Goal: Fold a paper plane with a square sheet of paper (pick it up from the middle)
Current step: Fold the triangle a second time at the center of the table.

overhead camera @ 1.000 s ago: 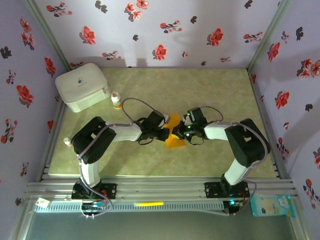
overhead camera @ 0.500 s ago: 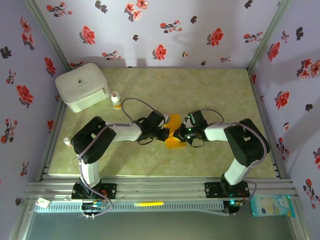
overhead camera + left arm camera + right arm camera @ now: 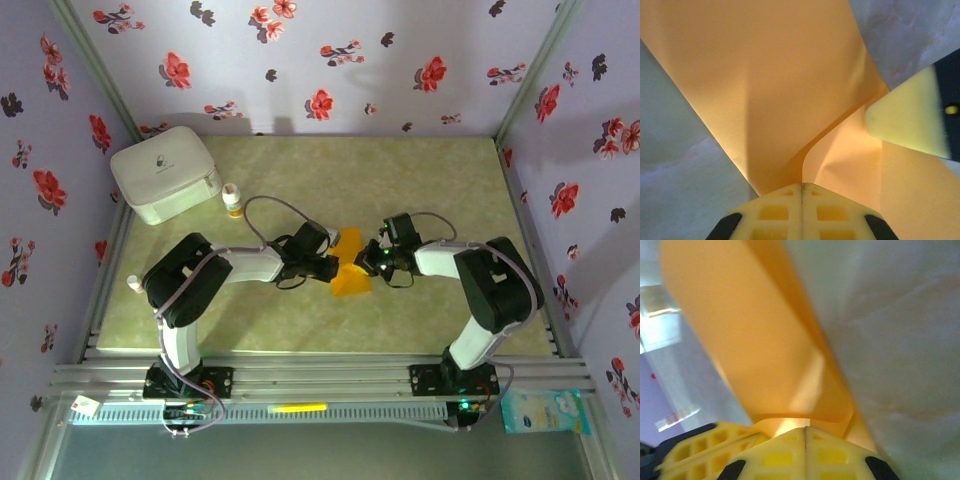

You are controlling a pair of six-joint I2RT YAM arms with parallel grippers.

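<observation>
In the centre of the top view, the square sheet of paper (image 3: 352, 282) is partly folded and bent upward. The left gripper (image 3: 334, 266) pinches its left edge, jaws closed together. The right gripper (image 3: 371, 259) slides rightward over the paper, jaws also closed.

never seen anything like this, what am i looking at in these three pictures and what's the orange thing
These are two robot arms bolted at the near edge of a table. The wide picture looks down from above and behind them. The other two come from a small camera on each wrist, looking forward from there. The orange thing is a square sheet of paper, partly folded on its way to becoming a plane. The left gripper and the right gripper meet over it in the middle, the left shut on the paper, the right sliding over it with its jaws shut. At the back left stand a white box and a small white bottle, apart from the arms.
</observation>
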